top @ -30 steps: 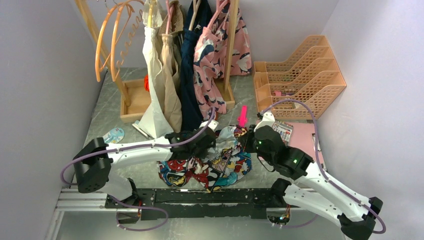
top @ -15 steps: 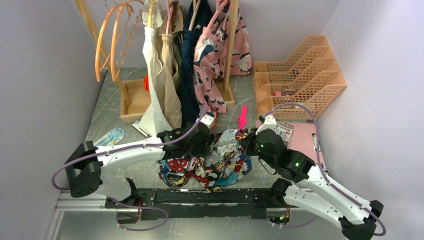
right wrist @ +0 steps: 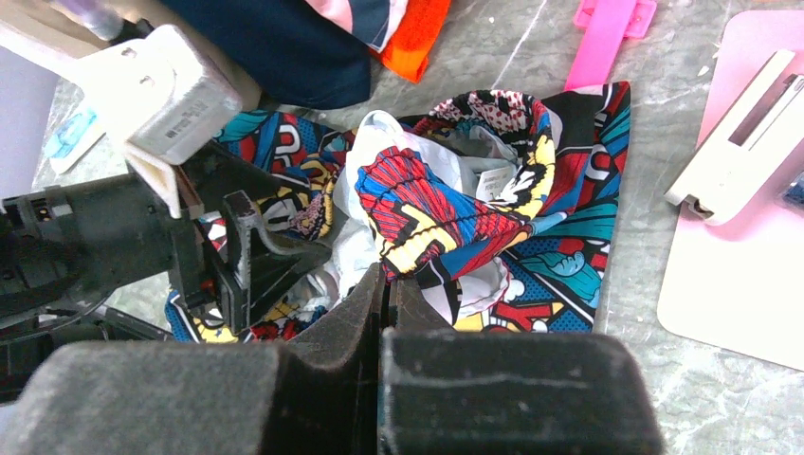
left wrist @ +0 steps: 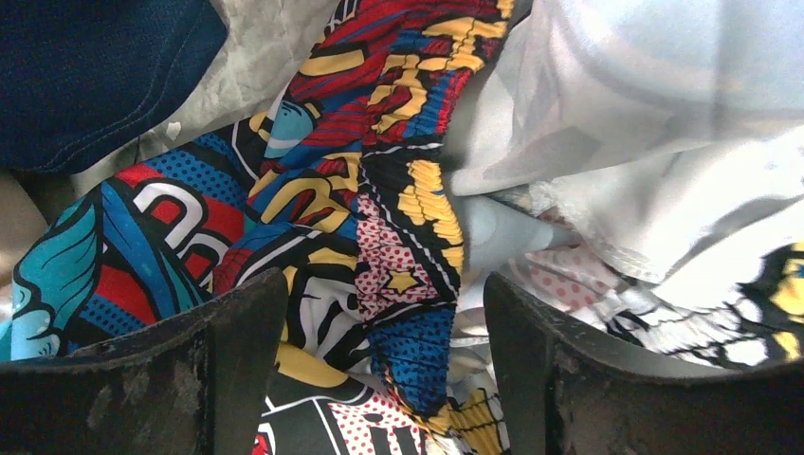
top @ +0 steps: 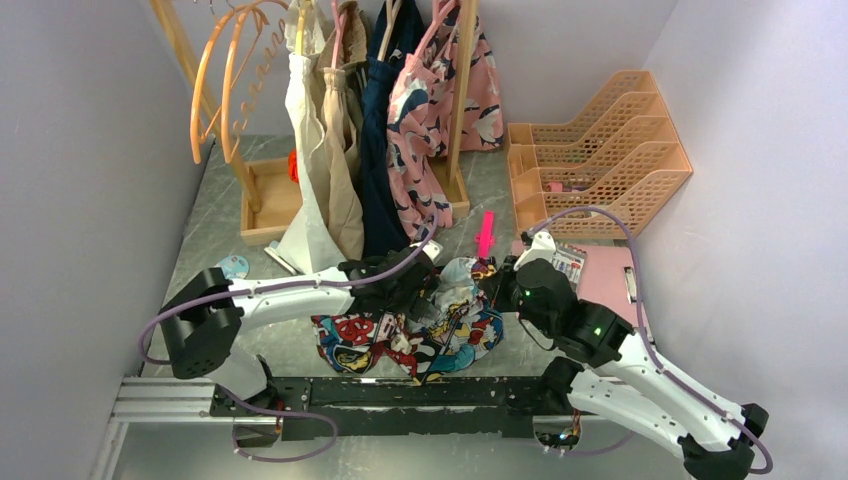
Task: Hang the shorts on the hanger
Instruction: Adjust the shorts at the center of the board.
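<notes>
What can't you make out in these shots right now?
Top external: both arms cover the far part of the shorts.
Right wrist: the right gripper is shut, hiding whether it pinches cloth.
Left wrist: the shorts overflow every edge around the open left gripper.
The hanger: not identifiable in either wrist view.

Both arms are the same build: the left arm (top: 285,297) and right arm (top: 640,365) have glossy white shells on the long links and chunky matte black housings at the joints, with a thin purple cable (top: 590,212) looping loose off each. The right one has a couple of tiny green lights (top: 597,327) glowing on its black housings. The left end effector (left wrist: 379,294) has thick black fingers (left wrist: 237,379), scuffed and dusty grey, plus a boxy white block (right wrist: 161,85) on its wrist; the right end effector (right wrist: 384,284) is the same worn black.
</notes>
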Action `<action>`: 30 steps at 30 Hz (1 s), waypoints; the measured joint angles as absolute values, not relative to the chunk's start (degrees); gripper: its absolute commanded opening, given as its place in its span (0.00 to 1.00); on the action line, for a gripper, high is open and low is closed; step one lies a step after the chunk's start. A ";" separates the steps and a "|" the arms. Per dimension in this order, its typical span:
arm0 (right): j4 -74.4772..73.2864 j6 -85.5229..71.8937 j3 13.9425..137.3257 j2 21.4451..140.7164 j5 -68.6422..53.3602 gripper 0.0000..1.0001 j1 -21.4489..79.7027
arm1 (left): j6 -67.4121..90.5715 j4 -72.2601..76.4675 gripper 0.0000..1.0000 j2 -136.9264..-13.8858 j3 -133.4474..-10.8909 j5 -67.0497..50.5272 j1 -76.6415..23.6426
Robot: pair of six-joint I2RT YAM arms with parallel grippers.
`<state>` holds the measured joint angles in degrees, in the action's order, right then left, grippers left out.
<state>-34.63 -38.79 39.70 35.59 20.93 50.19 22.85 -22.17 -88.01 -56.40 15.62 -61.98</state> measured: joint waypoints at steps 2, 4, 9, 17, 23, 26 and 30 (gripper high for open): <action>-34.63 -38.72 39.75 35.51 20.97 0.00 50.19 | 22.92 -22.31 0.65 -88.71 -56.40 15.88 -61.98; -34.63 -38.63 39.75 35.48 20.97 0.00 50.19 | 22.96 -22.55 0.49 -89.12 -56.40 16.53 -61.98; -34.74 -38.24 40.18 35.59 21.02 0.00 50.19 | 23.16 -22.92 0.08 -87.70 -56.38 19.49 -61.76; -36.01 -32.03 50.43 41.71 22.20 0.00 50.17 | 22.11 -29.95 0.07 -75.46 -63.24 27.35 -61.08; -30.41 -24.10 68.18 50.65 22.92 0.00 50.15 | 19.38 -27.68 0.07 -60.47 -75.61 32.42 -61.06; -27.33 -23.57 66.28 50.39 22.85 0.00 50.13 | 19.86 -24.45 0.07 -51.05 -72.90 32.95 -61.04; -25.50 -26.39 56.38 49.21 22.52 0.00 50.15 | 23.09 -22.79 0.07 -41.80 -64.82 33.28 -60.95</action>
<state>-25.50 -26.39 56.38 49.21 22.52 50.15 23.09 -22.79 -41.80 -64.82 33.28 -60.95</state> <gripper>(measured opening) 0.015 0.079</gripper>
